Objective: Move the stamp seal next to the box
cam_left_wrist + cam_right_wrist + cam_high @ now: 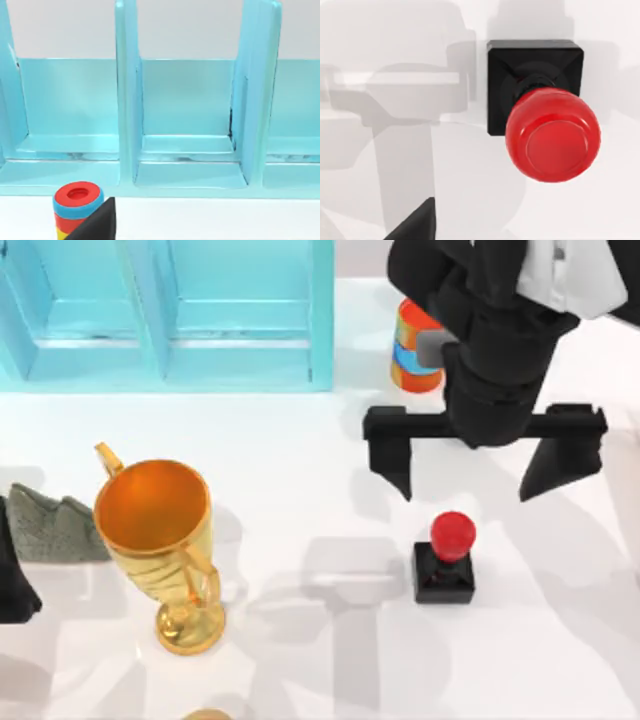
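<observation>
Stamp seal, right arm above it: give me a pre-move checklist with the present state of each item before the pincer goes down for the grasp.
1. Right pincer open: ok, jaws spread wide.
2. Pincer holds nothing: ok.
3. Stamp seal upright on the table, red knob on top: ok.
4. Pincer lined up with the seal: not ok; in the top view the seal sits nearer the picture's bottom edge than the fingertips, and it lies off-centre in the right wrist view.
5. Room around the seal: ok; the gold cup and the striped cylinder stand well apart.
6. Left arm out of the way: ok, at the table's left edge.
</observation>
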Robot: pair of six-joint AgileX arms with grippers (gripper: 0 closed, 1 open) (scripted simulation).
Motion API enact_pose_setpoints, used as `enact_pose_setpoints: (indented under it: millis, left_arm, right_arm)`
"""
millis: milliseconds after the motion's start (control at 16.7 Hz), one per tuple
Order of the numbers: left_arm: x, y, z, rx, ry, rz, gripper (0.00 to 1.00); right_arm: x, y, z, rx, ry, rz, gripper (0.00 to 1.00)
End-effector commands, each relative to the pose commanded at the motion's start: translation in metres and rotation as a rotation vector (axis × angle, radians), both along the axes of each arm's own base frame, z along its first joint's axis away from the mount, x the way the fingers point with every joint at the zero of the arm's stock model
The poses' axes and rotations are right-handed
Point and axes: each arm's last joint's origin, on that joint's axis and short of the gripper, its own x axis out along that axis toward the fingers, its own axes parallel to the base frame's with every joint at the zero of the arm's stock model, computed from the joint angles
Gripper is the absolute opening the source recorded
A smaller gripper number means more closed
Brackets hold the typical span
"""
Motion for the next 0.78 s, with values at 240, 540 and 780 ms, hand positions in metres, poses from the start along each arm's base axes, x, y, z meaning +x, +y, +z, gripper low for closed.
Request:
enact_pose_setpoints:
  millis: [240, 540, 780]
  left_arm:
    - [0.0, 0.0, 0.0, 0.0, 0.0, 0.0, 1.0]
    - [0.0, 0.0, 0.0, 0.0, 0.0, 0.0, 1.0]
    - [0.0, 0.0, 0.0, 0.0, 0.0, 0.0, 1.0]
  right_arm:
    - [0.001, -0.001, -0.001, 0.001, -0.002, -0.003, 1.0]
    - [0.003, 0.001, -0.045, 0.001, -0.002, 0.0, 1.0]
    - [0.001, 0.001, -0.091, 0.004, -0.005, 0.0, 1.0]
